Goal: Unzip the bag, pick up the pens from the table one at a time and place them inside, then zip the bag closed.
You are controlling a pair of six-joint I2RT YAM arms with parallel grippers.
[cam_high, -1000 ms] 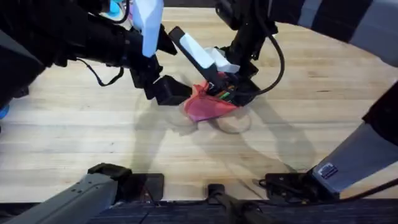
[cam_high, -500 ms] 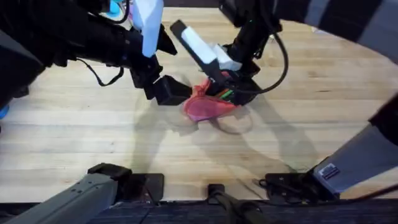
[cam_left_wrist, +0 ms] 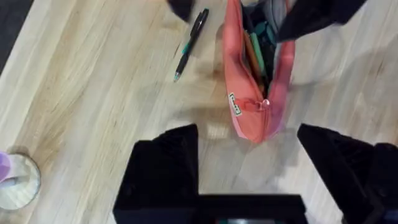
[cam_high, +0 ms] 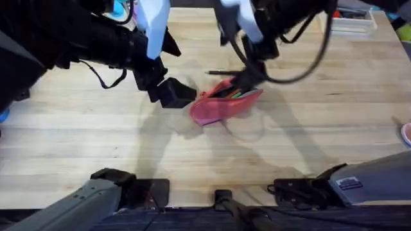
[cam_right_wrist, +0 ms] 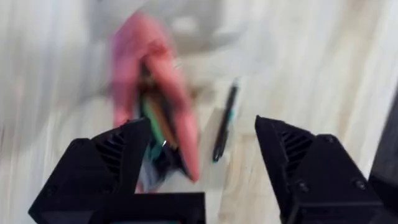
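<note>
A wide wooden tabletop (cam_high: 77,138) of pale glued planks fills the scene, its grain running lengthwise under soft, even light that throws blurred grey shadows. At its far corner sits a flat tray (cam_high: 355,19) of small items, too small to identify. A pink round object (cam_high: 406,133) peeks in at one edge. In the left wrist view, a clear round dish (cam_left_wrist: 17,182) rests on the wood.

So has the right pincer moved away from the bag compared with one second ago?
Yes. The right pincer, open now, was down at the bag a second ago; in the overhead view that arm has lifted up and away toward the table's far edge.
</note>
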